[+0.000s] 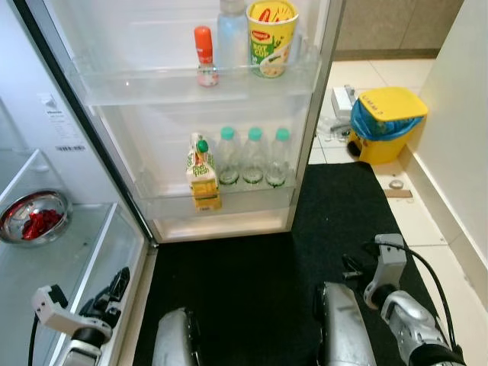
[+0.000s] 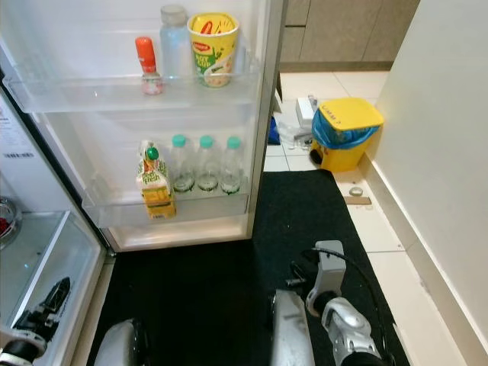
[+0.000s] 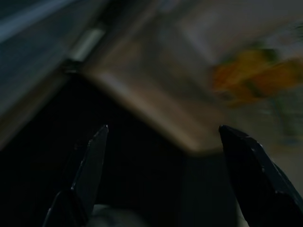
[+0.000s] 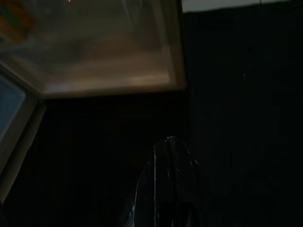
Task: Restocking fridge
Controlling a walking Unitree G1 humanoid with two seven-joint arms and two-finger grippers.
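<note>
The fridge door (image 1: pixel 191 114) stands open in front of me. Its upper shelf holds a small red-capped bottle (image 1: pixel 203 55), a clear bottle (image 1: pixel 232 30) and a yellow noodle cup (image 1: pixel 272 36). On the lower shelf a juice carton (image 1: pixel 203 174) stands beside three green-capped water bottles (image 1: pixel 253 155). My left gripper (image 1: pixel 114 288) hangs low by the fridge's glass shelf, open and empty, its two fingers well apart in the left wrist view (image 3: pixel 163 132). My right gripper (image 4: pixel 169 142) hangs low over the black mat, shut with nothing in it.
Inside the fridge at the left, a steel bowl (image 1: pixel 34 216) of red food sits on a glass shelf. A black mat (image 1: pixel 252 282) covers the floor before the door. A yellow bin (image 1: pixel 385 122) with a blue bag stands at the right, near a white wall.
</note>
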